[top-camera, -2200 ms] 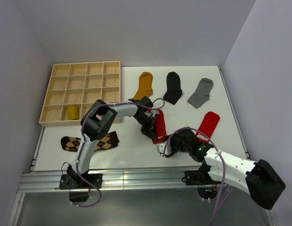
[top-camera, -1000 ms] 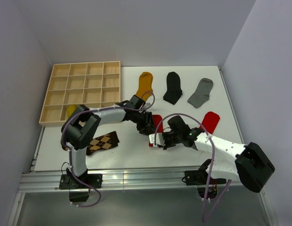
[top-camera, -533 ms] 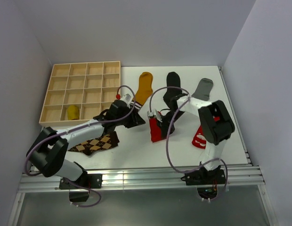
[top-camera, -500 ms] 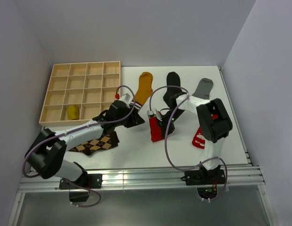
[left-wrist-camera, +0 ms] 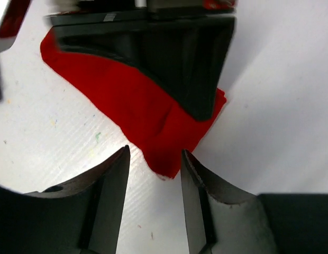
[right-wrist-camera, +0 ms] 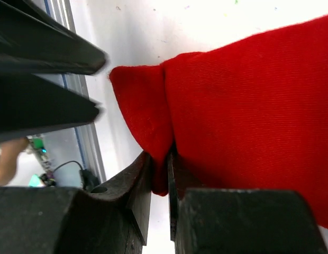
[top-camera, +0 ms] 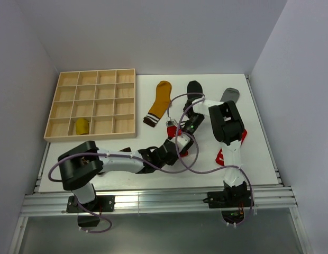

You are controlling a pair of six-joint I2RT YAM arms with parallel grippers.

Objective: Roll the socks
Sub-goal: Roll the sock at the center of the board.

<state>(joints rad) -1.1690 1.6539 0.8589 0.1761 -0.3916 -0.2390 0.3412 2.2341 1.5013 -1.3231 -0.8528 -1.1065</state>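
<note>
Near the middle of the white tabletop (top-camera: pixel 206 169), a red sock (right-wrist-camera: pixel 248 106), one folded edge pinched tight between the narrow fingers of the right hand (right-wrist-camera: pixel 160 169). Just beside it, the left hand (left-wrist-camera: pixel 153 164), partly open and low over the tabletop, its two fingers either side of the sock's near corner without gripping it. Farther back, a mustard sock (top-camera: pixel 160 99), a black sock (top-camera: pixel 194 87) and a grey sock (top-camera: pixel 231 94), side by side in a row.

The red sock (left-wrist-camera: pixel 148 119) is plain, a second red sock (top-camera: pixel 224 156) carries white print, the mustard sock (top-camera: pixel 161 98) has a dark striped cuff, with a black sock (top-camera: pixel 194 86), a grey sock (top-camera: pixel 230 93) and a yellow bundle (top-camera: pixel 81 126) in the pale wooden grid tray (top-camera: pixel 98 71).
</note>
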